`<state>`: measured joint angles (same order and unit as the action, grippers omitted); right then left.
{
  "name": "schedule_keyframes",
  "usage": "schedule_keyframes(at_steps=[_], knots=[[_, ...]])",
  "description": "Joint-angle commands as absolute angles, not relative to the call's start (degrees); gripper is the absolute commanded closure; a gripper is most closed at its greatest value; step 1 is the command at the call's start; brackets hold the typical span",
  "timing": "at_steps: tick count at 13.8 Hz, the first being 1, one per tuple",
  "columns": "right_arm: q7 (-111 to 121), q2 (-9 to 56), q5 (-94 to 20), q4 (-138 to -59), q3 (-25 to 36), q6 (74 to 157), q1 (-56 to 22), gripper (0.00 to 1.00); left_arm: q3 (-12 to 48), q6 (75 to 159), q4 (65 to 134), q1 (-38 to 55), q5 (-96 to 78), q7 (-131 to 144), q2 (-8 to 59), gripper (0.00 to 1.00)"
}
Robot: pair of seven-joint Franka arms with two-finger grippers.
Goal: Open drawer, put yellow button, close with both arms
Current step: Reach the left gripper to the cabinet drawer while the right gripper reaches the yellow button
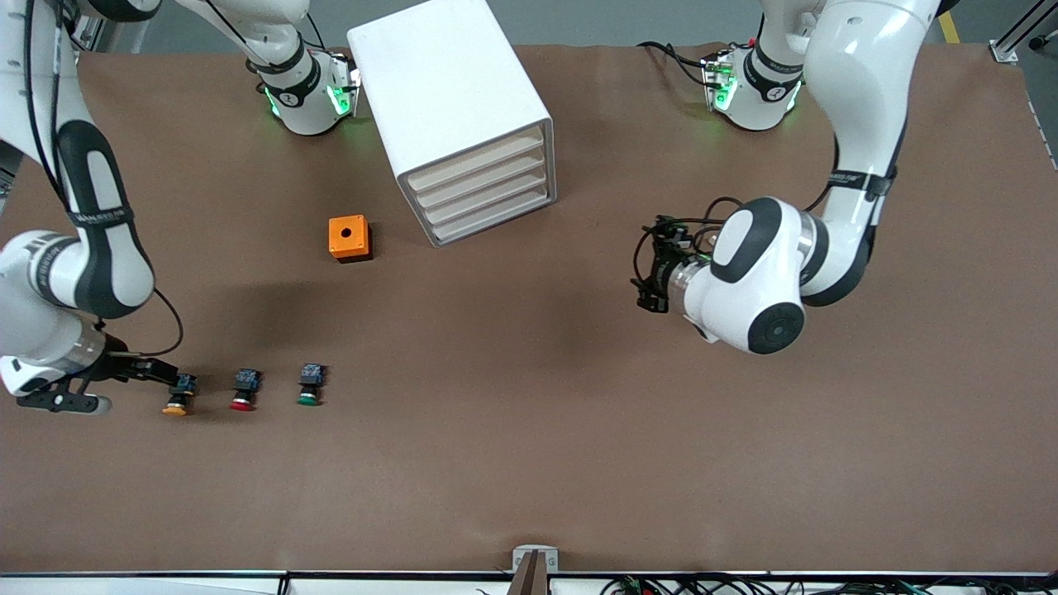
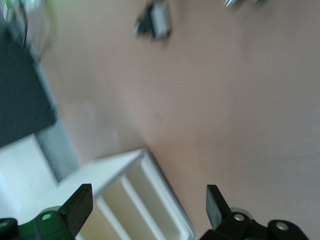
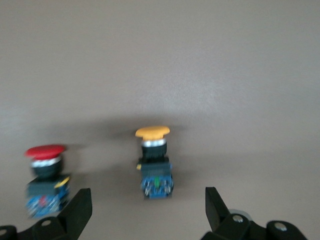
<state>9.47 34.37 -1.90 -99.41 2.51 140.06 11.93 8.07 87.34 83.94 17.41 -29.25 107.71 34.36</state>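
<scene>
Right gripper (image 1: 169,378) is moving above the right arm's end of the table (image 1: 529,463), fingers (image 3: 80,207) spread wide, approaching the yellow button (image 1: 177,397) without touching it. The button is lying on its side, first in a row with the red button (image 1: 244,390) and green button (image 1: 310,386).

Left gripper (image 1: 649,277) is hovering over bare table near the white cabinet (image 1: 455,107), fingers (image 2: 216,204) spread, holding nothing. The top drawer (image 1: 473,159) is sitting closed. An orange box (image 1: 348,237) is standing beside the cabinet.
</scene>
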Motion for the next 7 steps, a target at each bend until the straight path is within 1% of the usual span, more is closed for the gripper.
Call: schedule_keyframes(at_steps=[1,3,5,7], knots=[[9.49,37.34,-1.84,-98.61,2.02,144.56,12.31,0.00,7.73,86.31,82.00,18.98,-37.85,117.82,38.92,0.00],[9.23,39.10,-1.93,-98.61,2.02,146.95,12.22,0.00,7.65,86.31,82.00,21.87,-42.52,124.85,40.42,0.00],[9.23,39.20,-1.93,-98.61,2.02,146.87,12.30,0.00,7.73,86.31,82.00,23.81,-45.07,129.53,40.96,0.11],[9.67,39.81,-1.93,-98.61,1.93,146.78,12.57,0.00,7.73,86.31,82.09,25.74,-51.38,132.17,42.00,0.17]])
